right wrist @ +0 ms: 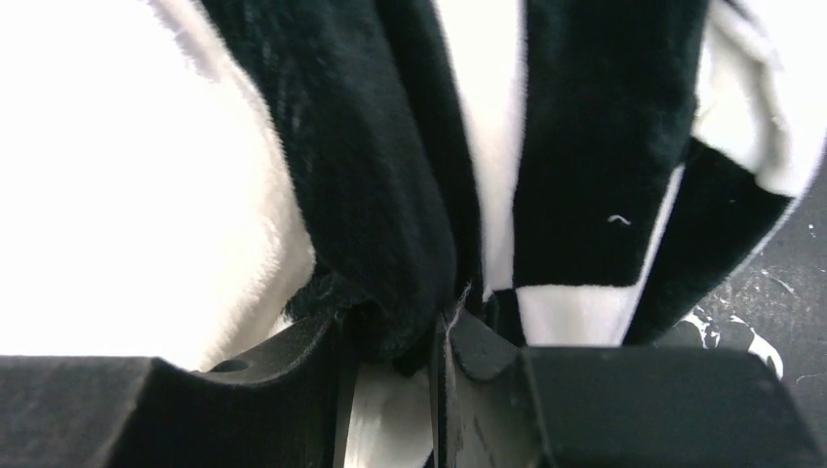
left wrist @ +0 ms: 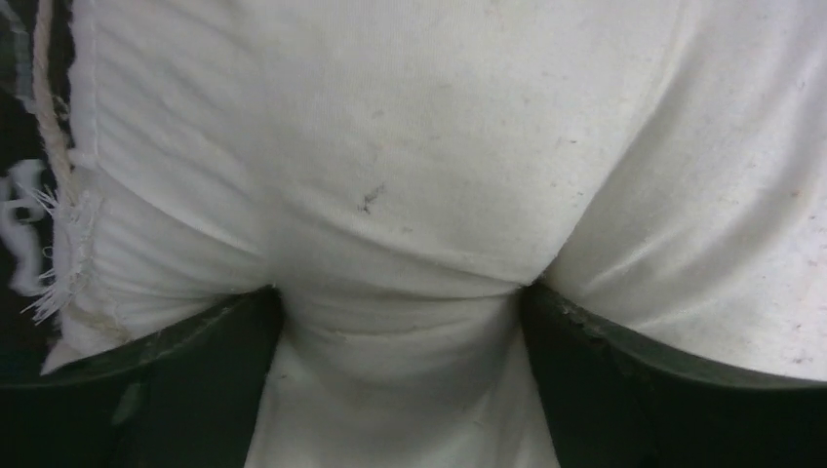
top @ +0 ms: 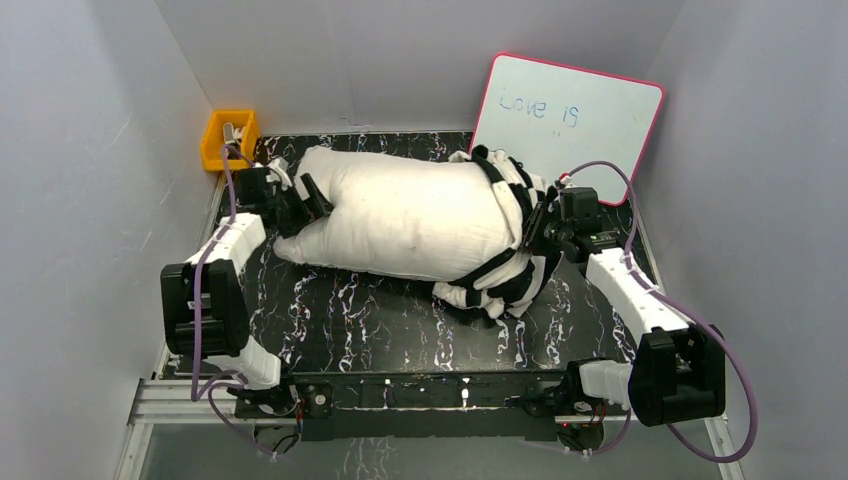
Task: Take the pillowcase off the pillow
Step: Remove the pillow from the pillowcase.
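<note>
The plain white pillow [top: 410,215] lies lengthwise across the black marbled table. The black-and-white checkered pillowcase [top: 510,265] is bunched round its right end only. My left gripper [top: 300,205] is closing on a fold of the pillow's left end; in the left wrist view the white fabric [left wrist: 400,195] is squeezed between both dark fingers [left wrist: 195,380]. My right gripper [top: 540,225] is part open around the pillowcase at the pillow's right end; in the right wrist view a black plush fold [right wrist: 390,244] lies between its fingers [right wrist: 293,361].
An orange bin [top: 228,138] stands at the back left corner. A pink-edged whiteboard [top: 565,120] leans on the back wall at the right. Grey walls close in both sides. The marbled table [top: 360,320] shows bare in front of the pillow.
</note>
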